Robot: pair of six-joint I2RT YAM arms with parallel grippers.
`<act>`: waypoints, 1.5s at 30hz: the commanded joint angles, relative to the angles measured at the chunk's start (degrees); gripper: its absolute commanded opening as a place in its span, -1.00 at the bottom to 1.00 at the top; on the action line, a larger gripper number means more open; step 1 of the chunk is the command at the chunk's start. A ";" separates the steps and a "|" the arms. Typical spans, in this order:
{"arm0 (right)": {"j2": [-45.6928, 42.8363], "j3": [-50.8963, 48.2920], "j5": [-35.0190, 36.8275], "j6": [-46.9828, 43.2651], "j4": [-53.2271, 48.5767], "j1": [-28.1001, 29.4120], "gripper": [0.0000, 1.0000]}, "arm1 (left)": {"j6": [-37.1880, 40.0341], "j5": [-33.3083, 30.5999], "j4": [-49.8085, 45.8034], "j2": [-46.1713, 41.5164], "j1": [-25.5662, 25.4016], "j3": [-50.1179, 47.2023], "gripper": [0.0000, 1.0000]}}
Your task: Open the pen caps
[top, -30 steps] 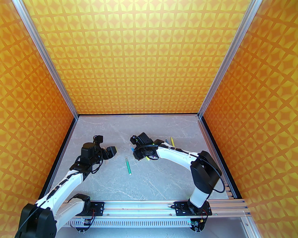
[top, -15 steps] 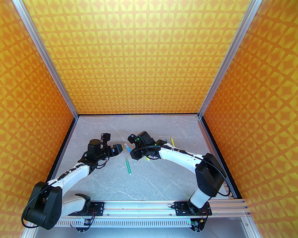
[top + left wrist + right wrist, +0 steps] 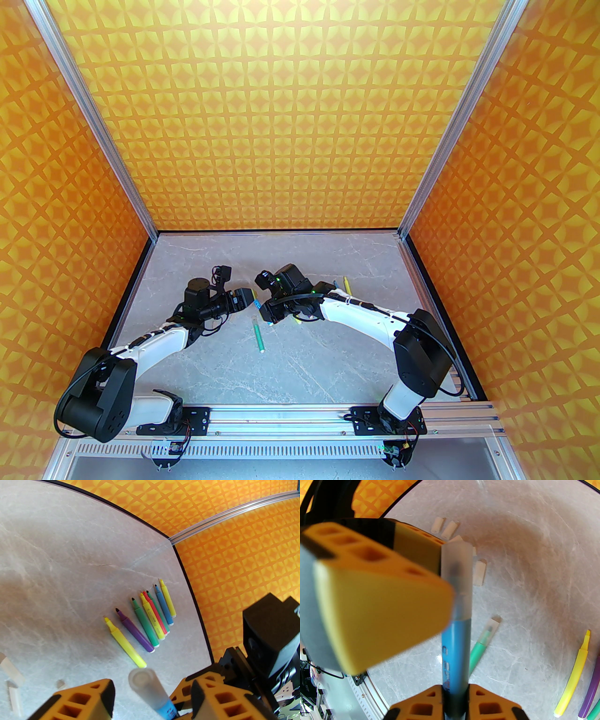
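My right gripper (image 3: 455, 710) is shut on the barrel of a blue pen (image 3: 455, 655) and holds it above the table, its translucent whitish cap (image 3: 456, 580) pointing at the left arm. My left gripper (image 3: 150, 700) is open, with one orange finger on each side of that cap (image 3: 147, 686) and not touching it. In the top view the two grippers meet at mid-table, left gripper (image 3: 248, 297) and right gripper (image 3: 265, 316). A capped green pen (image 3: 258, 335) lies on the table just below them.
Several uncapped pens lie in a row on the right, among them yellow (image 3: 126, 644), purple (image 3: 136, 632) and green (image 3: 145, 623). Loose caps (image 3: 450, 529) (image 3: 480, 572) lie on the table beneath the left gripper. Orange patterned walls close in the grey table (image 3: 290, 375).
The left arm has swung right until its open fingers straddle the blue pen's cap. The right gripper has shifted slightly left with the pen.
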 commanded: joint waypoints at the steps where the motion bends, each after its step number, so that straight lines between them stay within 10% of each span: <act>1: -1.67 -0.16 -1.34 0.57 1.37 -0.06 -0.66 | -1.48 1.83 3.76 0.71 -0.35 2.03 -0.11; 26: -2.37 -0.84 -0.55 -0.12 2.00 -0.07 -0.65 | -4.31 2.62 6.92 3.56 -0.81 2.51 -0.67; 36: -1.72 -2.01 0.05 0.45 4.65 -0.07 -0.25 | -6.16 2.83 8.18 3.29 -0.79 2.48 -0.93; 45: -1.05 -2.09 -1.00 0.93 6.24 -0.07 -0.40 | -7.46 3.60 9.56 2.90 -0.82 2.32 -1.00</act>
